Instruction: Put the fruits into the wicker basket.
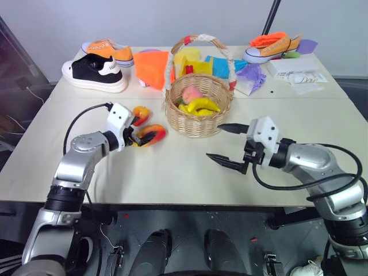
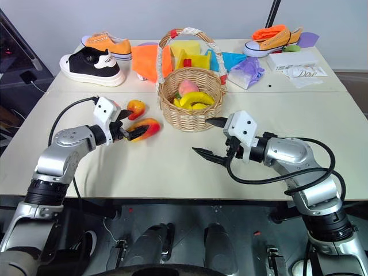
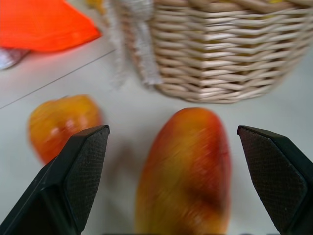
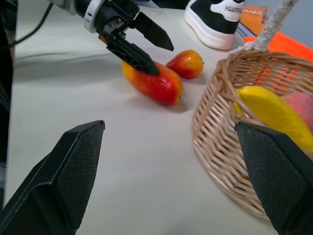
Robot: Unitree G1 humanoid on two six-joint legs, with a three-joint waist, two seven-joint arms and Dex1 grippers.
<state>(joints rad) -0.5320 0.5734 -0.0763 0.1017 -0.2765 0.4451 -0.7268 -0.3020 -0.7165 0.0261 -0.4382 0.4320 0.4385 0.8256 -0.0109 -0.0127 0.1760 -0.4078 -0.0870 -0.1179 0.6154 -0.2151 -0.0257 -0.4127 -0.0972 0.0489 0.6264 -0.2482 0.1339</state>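
The wicker basket [image 1: 198,106] stands mid-table with a yellow fruit and a pink one inside. To its left lie two fruits on the table: a yellow-to-red mango [image 1: 152,135] and, just behind it, a small red-orange fruit [image 1: 140,113]. My left gripper [image 1: 140,130] is open at the mango's end. In the left wrist view the mango [image 3: 188,171] lies between the spread fingers, with the small fruit [image 3: 61,122] off to one side. My right gripper [image 1: 214,141] is open and holds nothing. It hovers in front of the basket's right side, pointing left.
Behind the basket lie a black shoe [image 1: 95,73], an orange shoe [image 1: 109,52], orange, yellow and blue cloths [image 1: 152,68], a purple bag [image 1: 251,75], another orange shoe [image 1: 270,46] and papers [image 1: 299,72]. The table's front edge [image 1: 184,201] is close under both arms.
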